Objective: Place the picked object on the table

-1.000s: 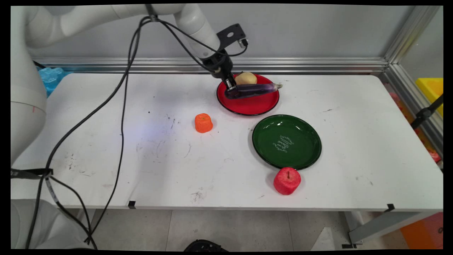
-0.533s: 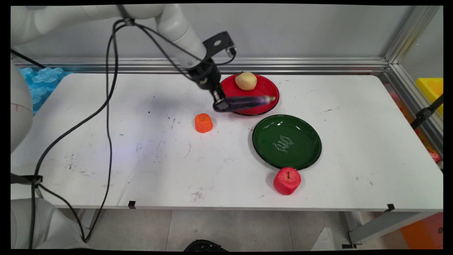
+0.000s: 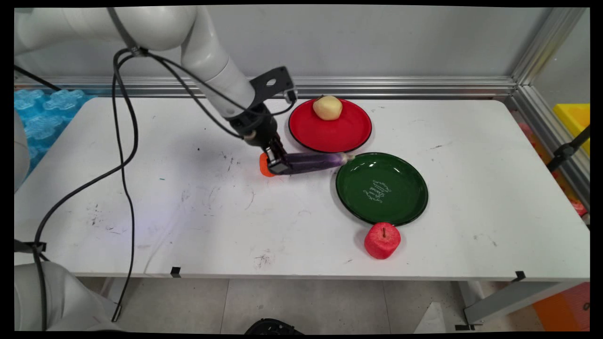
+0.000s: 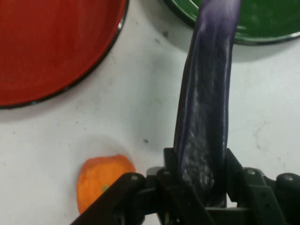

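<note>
- The white arm slants down from the upper left, its wrist angled toward the green plate (image 3: 381, 188), black cables hanging from it.
- The hand (image 3: 277, 162) is pinched on the thick end of a purple eggplant (image 3: 311, 161), fingers pressed to either side of it.
- The eggplant lies roughly level above the surface (image 3: 188, 212), its thin tip reaching the green plate's far-left rim.
- In the hand view the eggplant (image 4: 206, 117) runs from the hand (image 4: 202, 180) toward the green plate (image 4: 262, 23).
- An orange fruit (image 3: 264, 165) sits left of the green plate, partly hidden behind the hand.
- A red plate (image 3: 330, 132) stands just behind the green plate, carrying a yellowish potato (image 3: 327, 107).
- A red apple (image 3: 382, 240) rests just in front of the green plate.
</note>
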Available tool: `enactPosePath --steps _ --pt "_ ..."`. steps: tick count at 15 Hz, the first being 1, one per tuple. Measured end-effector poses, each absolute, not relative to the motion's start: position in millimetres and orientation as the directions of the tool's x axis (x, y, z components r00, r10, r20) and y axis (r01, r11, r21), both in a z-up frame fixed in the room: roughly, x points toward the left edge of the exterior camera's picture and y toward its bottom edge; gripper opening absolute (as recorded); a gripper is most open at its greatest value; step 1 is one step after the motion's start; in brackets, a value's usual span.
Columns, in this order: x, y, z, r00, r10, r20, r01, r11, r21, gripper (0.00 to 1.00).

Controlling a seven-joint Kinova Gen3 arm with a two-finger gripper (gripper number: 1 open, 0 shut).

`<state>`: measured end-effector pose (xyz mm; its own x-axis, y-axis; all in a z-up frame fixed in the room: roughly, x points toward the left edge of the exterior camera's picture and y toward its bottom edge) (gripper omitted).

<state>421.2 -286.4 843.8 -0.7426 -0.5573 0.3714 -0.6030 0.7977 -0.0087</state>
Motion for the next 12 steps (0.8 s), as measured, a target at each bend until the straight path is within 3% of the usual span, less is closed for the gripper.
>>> enactPosePath --steps 12 --pt "443 -264 799 -0.733 -0.583 0.350 -0.631 0.775 -0.032 0.00"
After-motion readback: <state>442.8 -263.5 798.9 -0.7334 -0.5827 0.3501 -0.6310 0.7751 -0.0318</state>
